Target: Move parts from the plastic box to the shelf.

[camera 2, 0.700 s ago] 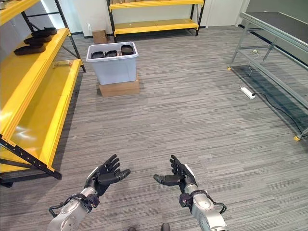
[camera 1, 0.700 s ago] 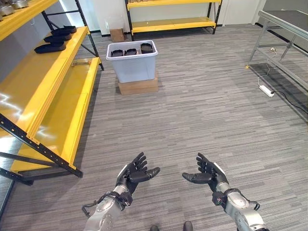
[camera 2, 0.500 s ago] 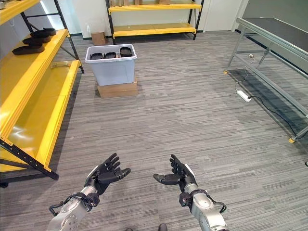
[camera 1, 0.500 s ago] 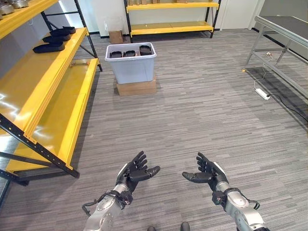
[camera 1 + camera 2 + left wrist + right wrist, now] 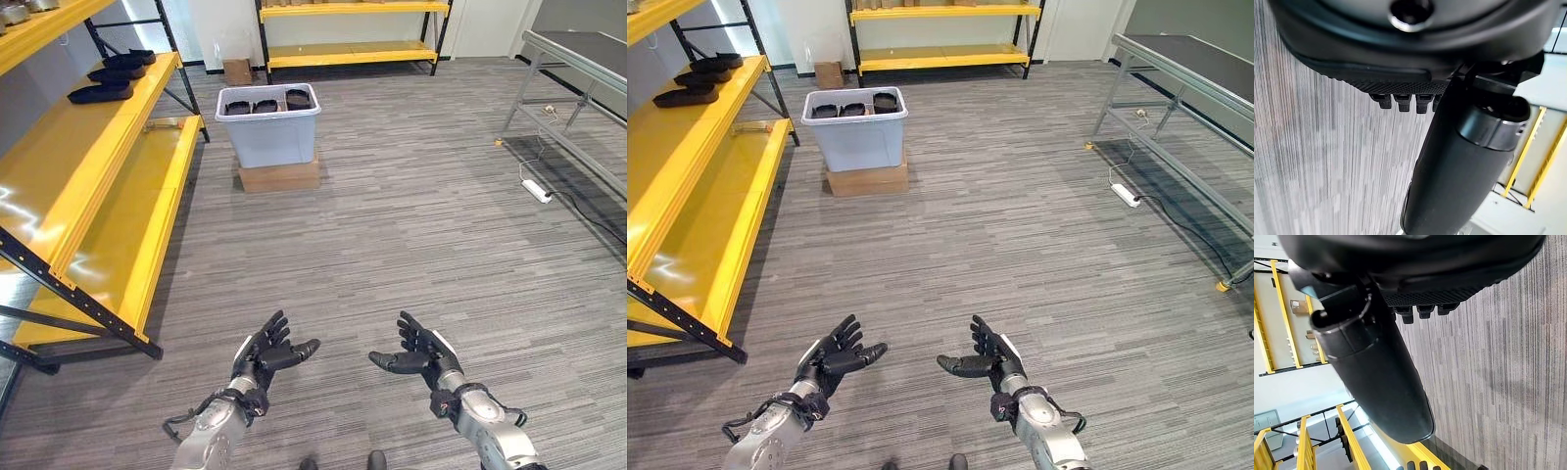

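**A:** ok so where are the parts at?

**B:** Some black parts (image 5: 266, 106) sit in the plastic box (image 5: 268, 131), a pale blue-grey tub at the far end of the floor. I can make out three dark shapes along its top, side by side. The tub sits on a flat cardboard box (image 5: 279, 176), which lies on the grey striped carpet (image 5: 392, 245).

**A:** anything on the shelf yet?

**B:** Yep, a few black parts on the shelf (image 5: 110, 76) are lined up at the far end of the upper yellow shelf (image 5: 69, 166) on the robot's left. The lower shelf level just beside it has a small thin object near its far end, too small to tell what it is.

**A:** and the hands?

**B:** Both are low in front of the robot, well apart from the tub and from each other. Left hand (image 5: 263, 353) is palm-up-ish with fingers spread and relaxed, holding nothing. Right hand (image 5: 416, 352) is the same, fingers loose, thumb pointing in toward the other hand, empty. The wrist views show just thumb and fingertips over carpet, nothing in either grip.

**A:** what else is around?

**B:** Another yellow rack (image 5: 348, 39) against the back wall with a small cardboard carton (image 5: 236, 70) on the floor near it, a metal-framed table (image 5: 578, 69) off to the right, and a white power strip (image 5: 536, 190) on the carpet by its legs.
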You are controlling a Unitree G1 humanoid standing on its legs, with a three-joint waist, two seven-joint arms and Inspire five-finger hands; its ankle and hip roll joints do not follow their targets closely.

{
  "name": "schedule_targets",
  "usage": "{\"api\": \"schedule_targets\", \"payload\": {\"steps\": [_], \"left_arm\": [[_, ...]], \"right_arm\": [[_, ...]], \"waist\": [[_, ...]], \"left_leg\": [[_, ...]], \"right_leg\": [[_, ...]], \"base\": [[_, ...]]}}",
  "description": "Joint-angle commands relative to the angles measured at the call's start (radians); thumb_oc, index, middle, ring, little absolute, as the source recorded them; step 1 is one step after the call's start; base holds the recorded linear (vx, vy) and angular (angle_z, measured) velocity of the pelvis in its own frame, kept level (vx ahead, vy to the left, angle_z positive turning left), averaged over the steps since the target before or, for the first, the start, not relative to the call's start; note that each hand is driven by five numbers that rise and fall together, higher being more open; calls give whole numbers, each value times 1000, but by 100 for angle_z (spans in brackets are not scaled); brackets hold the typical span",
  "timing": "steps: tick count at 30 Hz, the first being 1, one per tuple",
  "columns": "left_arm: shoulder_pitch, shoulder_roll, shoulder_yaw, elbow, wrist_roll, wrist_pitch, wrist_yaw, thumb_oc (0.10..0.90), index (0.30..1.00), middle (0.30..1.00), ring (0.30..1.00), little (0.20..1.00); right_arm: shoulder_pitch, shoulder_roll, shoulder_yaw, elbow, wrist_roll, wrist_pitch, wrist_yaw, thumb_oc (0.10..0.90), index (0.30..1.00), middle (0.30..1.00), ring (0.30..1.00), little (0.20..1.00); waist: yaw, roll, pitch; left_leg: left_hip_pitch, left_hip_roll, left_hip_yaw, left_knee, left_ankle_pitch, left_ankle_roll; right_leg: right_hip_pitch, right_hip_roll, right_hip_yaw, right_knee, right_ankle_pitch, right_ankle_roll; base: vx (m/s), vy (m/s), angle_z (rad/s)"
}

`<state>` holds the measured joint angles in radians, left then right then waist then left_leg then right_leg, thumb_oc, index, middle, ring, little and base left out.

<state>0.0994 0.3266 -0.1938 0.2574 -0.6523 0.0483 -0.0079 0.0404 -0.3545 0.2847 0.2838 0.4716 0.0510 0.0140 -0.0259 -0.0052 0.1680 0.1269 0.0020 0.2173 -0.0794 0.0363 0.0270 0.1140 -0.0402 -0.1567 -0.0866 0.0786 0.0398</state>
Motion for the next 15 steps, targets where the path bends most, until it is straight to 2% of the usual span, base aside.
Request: {"api": "schedule_targets", "payload": {"steps": [1,8,9,10,11,12,14,15], "left_arm": [[-94,-4,5,-43,21,-45,-35,900,1000,1000,1000,1000],[-120,8,-17,-26,29,-8,-86,900,1000,1000,1000,1000],[-131,11,-23,-18,31,1,-99,900,1000,1000,1000,1000],[-147,13,-31,-15,42,-1,-133,900,1000,1000,1000,1000],[-150,14,-32,-16,41,0,-137,900,1000,1000,1000,1000],[-157,12,-42,-19,37,0,-141,900,1000,1000,1000,1000],[-160,5,-52,-31,18,-2,-133,900,1000,1000,1000,1000],[-160,5,-52,-32,16,-2,-133,900,1000,1000,1000,1000]], "right_arm": [[-100,41,6,-35,1,-120,14,900,1000,1000,1000,1000],[-104,56,-3,-22,-7,-154,-17,900,1000,1000,1000,1000],[-104,59,-3,-16,-7,-168,-15,900,1000,1000,1000,1000],[-100,64,-10,-19,-14,-179,-13,900,1000,1000,1000,1000],[-99,65,-11,-19,-16,-182,-15,900,1000,1000,1000,1000],[-98,69,-17,-13,-42,-188,-19,900,1000,1000,1000,1000],[-99,71,-20,1,-96,-191,-39,900,1000,1000,1000,1000],[-99,71,-21,2,-98,-191,-40,900,1000,1000,1000,1000]], "waist": [[-2,-36,-21],[-9,-30,6],[-13,-27,15],[-20,-17,30],[-21,-16,32],[-26,-7,42],[-31,7,53],[-31,7,53]], "left_leg": [[21,12,-22,-8,-95,-16],[14,-17,-39,-5,-92,33],[6,-26,-43,2,-94,49],[-3,-37,-44,8,-96,69],[-5,-39,-44,9,-97,71],[-5,-45,-46,13,-102,79],[12,-54,-43,7,-110,81],[13,-55,-42,6,-111,81]], "right_leg": [[38,-41,-19,22,-76,67],[-36,-39,-1,207,-135,73],[-75,-44,-1,287,-121,83],[-141,-61,-5,425,-86,100],[-152,-65,-5,445,-82,102],[-194,-79,-13,545,-57,105],[-249,-93,-33,653,-29,111],[-252,-94,-33,658,-29,112]], "base": [[34,91,3],[19,144,3],[-43,242,-4],[-45,238,-7],[-34,271,-9],[7,185,-5],[67,211,-1],[128,141,-3]]}}
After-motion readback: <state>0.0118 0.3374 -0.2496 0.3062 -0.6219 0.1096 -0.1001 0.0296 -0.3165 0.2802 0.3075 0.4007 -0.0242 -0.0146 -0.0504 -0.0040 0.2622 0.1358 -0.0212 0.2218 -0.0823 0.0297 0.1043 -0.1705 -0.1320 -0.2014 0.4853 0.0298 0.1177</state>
